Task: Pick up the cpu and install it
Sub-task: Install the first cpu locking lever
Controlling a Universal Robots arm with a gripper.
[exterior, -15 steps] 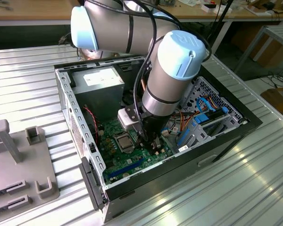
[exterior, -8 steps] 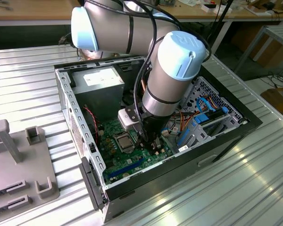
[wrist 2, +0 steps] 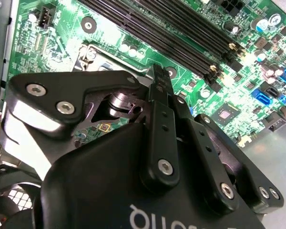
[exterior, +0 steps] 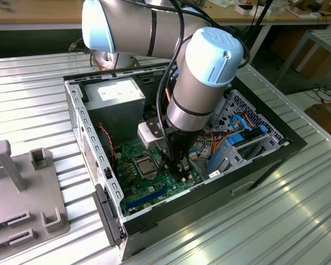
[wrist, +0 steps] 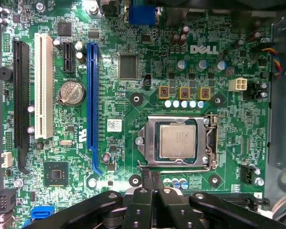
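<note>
The cpu, a pale silver-grey square, lies flat inside the black-framed socket on the green motherboard. In the exterior view the cpu shows just to the exterior view's left of the arm's tool. My gripper hangs low over the board beside the socket's edge, apart from the cpu, shut with nothing between its black fingers. The second wrist view looks along the gripper from behind, its body covering most of the socket. In the exterior view the gripper is inside the open computer case.
A blue slot, a white slot and a black slot lie beside the socket. Memory slots run past the gripper. The power supply and drive cage with blue cables crowd the case. A grey fixture stands outside.
</note>
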